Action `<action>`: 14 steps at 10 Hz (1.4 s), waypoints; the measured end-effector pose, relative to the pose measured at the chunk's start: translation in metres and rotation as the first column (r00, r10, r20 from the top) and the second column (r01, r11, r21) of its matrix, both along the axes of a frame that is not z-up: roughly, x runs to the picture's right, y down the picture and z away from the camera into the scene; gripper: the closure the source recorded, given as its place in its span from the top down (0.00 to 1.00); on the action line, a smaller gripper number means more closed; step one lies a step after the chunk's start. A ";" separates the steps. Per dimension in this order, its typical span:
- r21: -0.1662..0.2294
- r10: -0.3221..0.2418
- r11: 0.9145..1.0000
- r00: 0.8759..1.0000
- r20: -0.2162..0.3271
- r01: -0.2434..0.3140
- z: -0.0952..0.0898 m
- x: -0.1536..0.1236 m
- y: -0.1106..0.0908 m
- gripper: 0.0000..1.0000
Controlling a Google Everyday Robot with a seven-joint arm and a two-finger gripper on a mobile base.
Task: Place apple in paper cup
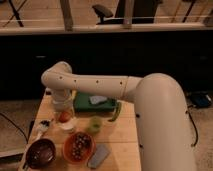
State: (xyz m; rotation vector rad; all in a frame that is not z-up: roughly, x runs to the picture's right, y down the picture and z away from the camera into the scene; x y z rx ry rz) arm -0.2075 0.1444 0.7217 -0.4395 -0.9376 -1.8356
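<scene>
The apple [64,117] is a small orange-red fruit sitting at the mouth of the white paper cup [67,125], near the left side of the wooden table [120,145]. My gripper [62,105] hangs straight down from the white arm, directly above the apple and cup. Its lower end is close over the fruit.
A small green cup [95,124] stands right of the paper cup. An orange bowl of dark bits [79,146] and a dark bowl [41,153] sit at the front. A green tray [94,101] with a pale cloth, a long green vegetable [115,112] and a grey flat object [98,155] lie nearby.
</scene>
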 end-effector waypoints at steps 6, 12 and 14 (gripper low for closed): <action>0.003 -0.001 1.000 1.000 0.009 0.001 -0.001 0.000 0.000 0.80; -0.003 -0.024 1.000 1.000 -0.010 0.024 0.002 0.000 -0.002 0.80; -0.004 -0.026 1.000 1.000 -0.014 0.026 0.002 0.000 -0.002 0.80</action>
